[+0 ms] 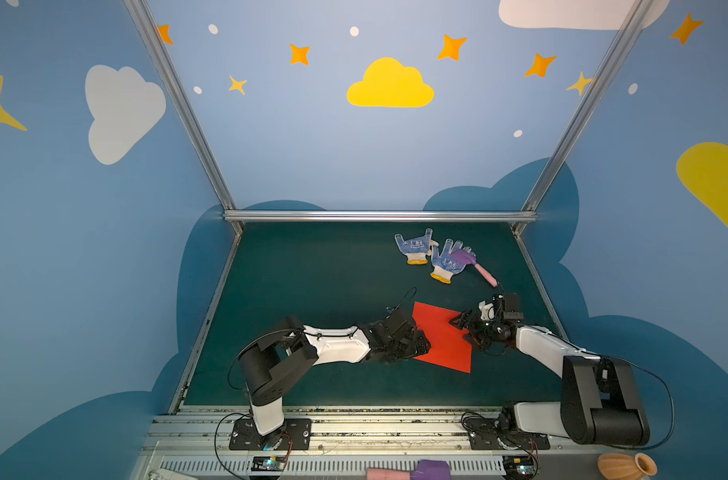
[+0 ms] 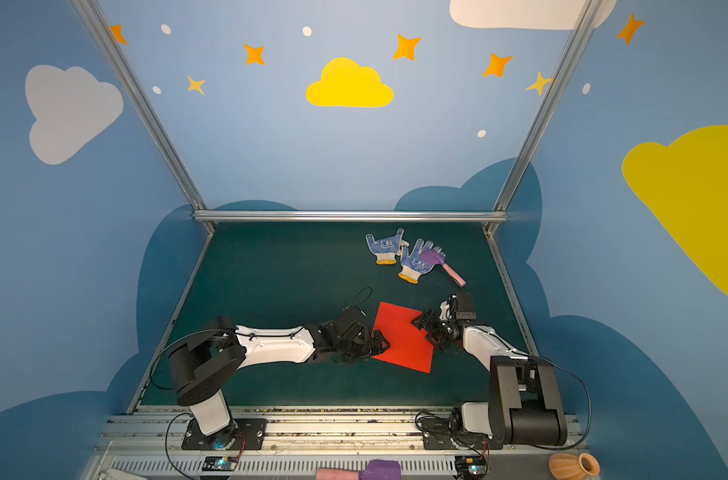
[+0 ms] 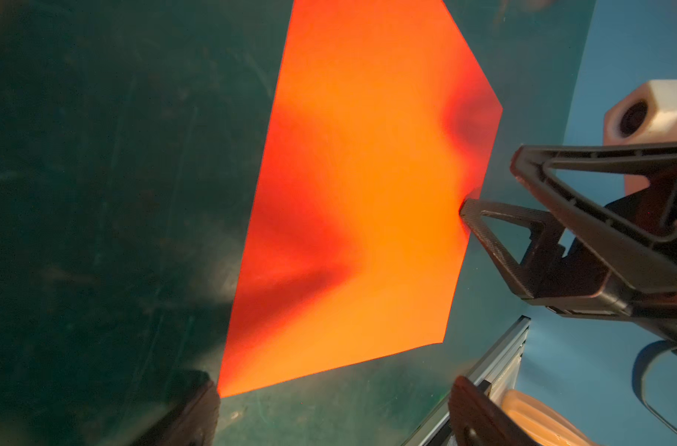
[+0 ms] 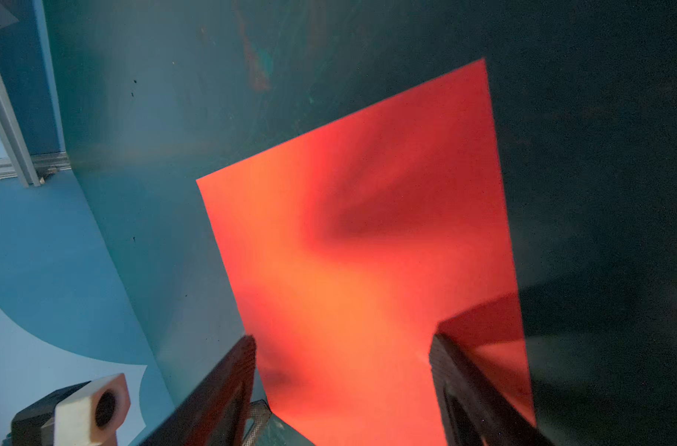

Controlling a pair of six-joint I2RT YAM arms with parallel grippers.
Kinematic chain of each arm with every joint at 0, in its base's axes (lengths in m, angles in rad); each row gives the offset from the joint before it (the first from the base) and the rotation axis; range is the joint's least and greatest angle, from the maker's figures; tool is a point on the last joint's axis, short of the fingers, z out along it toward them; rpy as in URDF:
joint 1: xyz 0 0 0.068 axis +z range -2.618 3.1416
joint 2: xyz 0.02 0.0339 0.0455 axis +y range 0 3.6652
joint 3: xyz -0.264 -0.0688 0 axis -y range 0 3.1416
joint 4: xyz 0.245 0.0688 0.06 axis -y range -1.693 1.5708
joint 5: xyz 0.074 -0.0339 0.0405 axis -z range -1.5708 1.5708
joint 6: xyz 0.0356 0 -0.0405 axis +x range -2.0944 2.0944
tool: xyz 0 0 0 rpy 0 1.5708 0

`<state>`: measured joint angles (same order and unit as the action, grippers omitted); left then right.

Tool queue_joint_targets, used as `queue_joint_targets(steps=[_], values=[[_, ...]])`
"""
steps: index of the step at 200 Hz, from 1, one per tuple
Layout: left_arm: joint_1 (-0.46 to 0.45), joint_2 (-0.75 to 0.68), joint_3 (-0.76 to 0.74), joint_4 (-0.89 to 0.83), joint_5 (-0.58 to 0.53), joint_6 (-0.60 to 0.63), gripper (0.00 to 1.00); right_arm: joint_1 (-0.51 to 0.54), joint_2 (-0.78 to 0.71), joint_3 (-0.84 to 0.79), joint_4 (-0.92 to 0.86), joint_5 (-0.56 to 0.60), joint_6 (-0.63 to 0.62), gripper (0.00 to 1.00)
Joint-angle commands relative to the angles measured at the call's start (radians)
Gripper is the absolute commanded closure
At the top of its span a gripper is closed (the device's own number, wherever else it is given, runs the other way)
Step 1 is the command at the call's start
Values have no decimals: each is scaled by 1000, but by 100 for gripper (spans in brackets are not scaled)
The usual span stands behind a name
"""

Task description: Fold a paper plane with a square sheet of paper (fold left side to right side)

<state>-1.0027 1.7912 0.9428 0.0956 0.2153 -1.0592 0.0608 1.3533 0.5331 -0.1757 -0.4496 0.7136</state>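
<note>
Top view, left hand over paper's edge

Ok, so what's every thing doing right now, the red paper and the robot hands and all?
square sheet of paper: flat on the mat, not folded yet.
left gripper: open, at the paper's left edge.
right gripper: open, one fingertip touching the paper's right edge.
gloves: lying flat, side by side.
toy shovel: lying down, head on one glove.
</note>
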Motion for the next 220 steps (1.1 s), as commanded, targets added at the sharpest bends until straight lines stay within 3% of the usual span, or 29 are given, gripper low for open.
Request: queue_joint_targets(steps=[1, 82, 132, 163, 188, 220], values=[[-13, 48, -37, 13, 3, 8, 6, 16, 49, -38, -79, 2, 1, 26], [53, 119, 27, 139, 44, 177, 4, 16, 46, -38, -81, 0, 0, 26], [174, 223, 122, 213, 266, 255, 4, 17, 45, -38, -82, 0, -2, 26], [204, 273, 222, 90, 334, 334, 5, 16, 45, -39, -84, 0, -2, 26], [213, 295, 259, 34, 354, 365, 9, 17, 44, -38, -84, -1, -3, 26], [220, 303, 261, 24, 359, 371, 26, 16, 46, -38, -80, -1, -3, 26]])
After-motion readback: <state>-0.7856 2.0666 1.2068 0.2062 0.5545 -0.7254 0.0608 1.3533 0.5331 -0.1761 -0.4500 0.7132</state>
